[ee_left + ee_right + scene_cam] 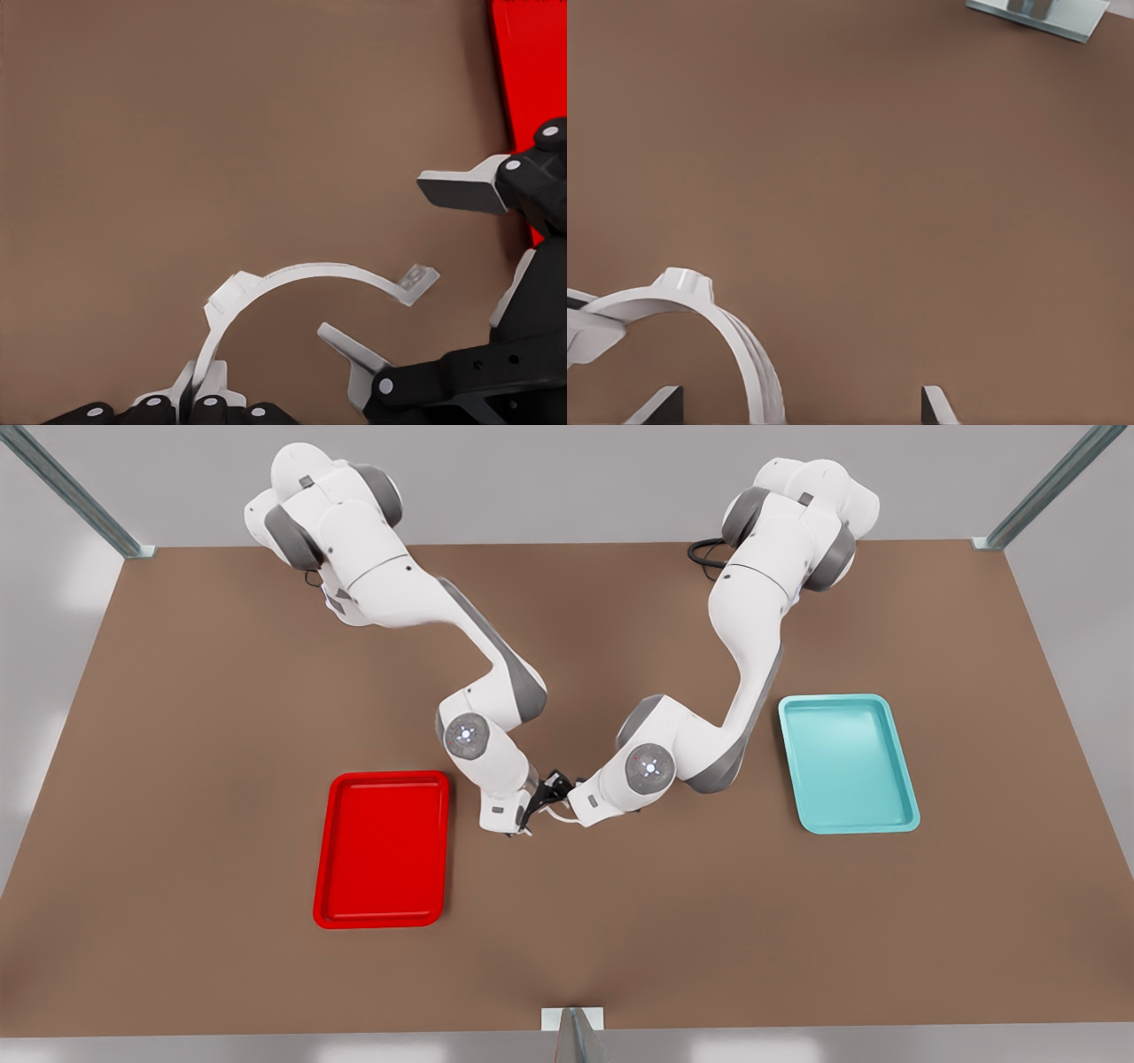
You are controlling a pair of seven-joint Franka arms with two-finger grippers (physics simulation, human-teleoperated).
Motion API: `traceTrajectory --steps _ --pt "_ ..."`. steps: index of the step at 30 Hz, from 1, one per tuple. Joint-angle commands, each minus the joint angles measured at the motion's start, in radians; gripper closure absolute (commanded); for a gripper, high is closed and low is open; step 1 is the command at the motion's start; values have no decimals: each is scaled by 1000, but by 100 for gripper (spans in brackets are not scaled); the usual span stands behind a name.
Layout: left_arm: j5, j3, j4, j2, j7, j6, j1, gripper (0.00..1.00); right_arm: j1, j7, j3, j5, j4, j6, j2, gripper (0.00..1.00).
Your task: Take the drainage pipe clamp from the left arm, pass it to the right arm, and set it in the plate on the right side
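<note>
Left hand (pixel 202 394) pinches clamp (pixel 301 276) end (arc bulging away).

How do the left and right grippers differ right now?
Left gripper is shut on one end of the drainage pipe clamp; right gripper is open, fingers either side of its other end. In the front view, left comes from the teal tray side, right from the plate side. Both meet between trays.

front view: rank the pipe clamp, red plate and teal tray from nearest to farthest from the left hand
From the left hand, shut on the clamp at mid-table:
1. drainage pipe clamp, in its grip, with the open right hand around it
2. plate, red, toward the front view's left
3. teal tray, toward the front view's right
</note>
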Motion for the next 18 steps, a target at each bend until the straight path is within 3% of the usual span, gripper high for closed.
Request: traceTrajectory --steps 1,18 --pt "-3 0 1 -1 -156 -2 0 79 -1 -13 0 1 -1 31 2 0" --pt "-4 0 1 2 -176 1 -12 79 16 -29 0 -6 9 61 52 0"
